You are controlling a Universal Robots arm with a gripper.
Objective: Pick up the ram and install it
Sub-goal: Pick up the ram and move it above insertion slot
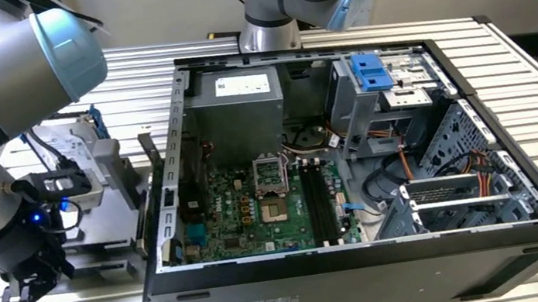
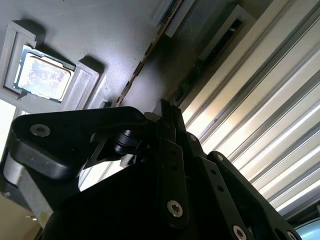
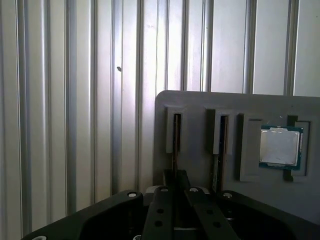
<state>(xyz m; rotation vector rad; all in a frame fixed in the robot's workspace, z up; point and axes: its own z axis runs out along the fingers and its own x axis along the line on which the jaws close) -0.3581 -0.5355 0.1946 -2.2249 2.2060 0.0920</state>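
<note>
**Ram installation, early stage: module not yet lifted out of its holder.**
In the first wrist view the gripper (image 3: pixel 176 175) sits at the ram (image 3: pixel 175 135), which stands on edge in the end slot of the grey holder (image 3: pixel 200 102), the slot by the holder's outer edge and farthest from the processor (image 3: pixel 280 146) pocket. A second module (image 3: pixel 220 135) occupies the slot between. The gripper is clamped on the ram, not merely lined up with it. In the exterior view the memory slots (image 1: pixel 323 202) on the motherboard inside the open computer case (image 1: pixel 369 278) look unoccupied, so judging from this both the pick and the seating remain to be done.
</note>
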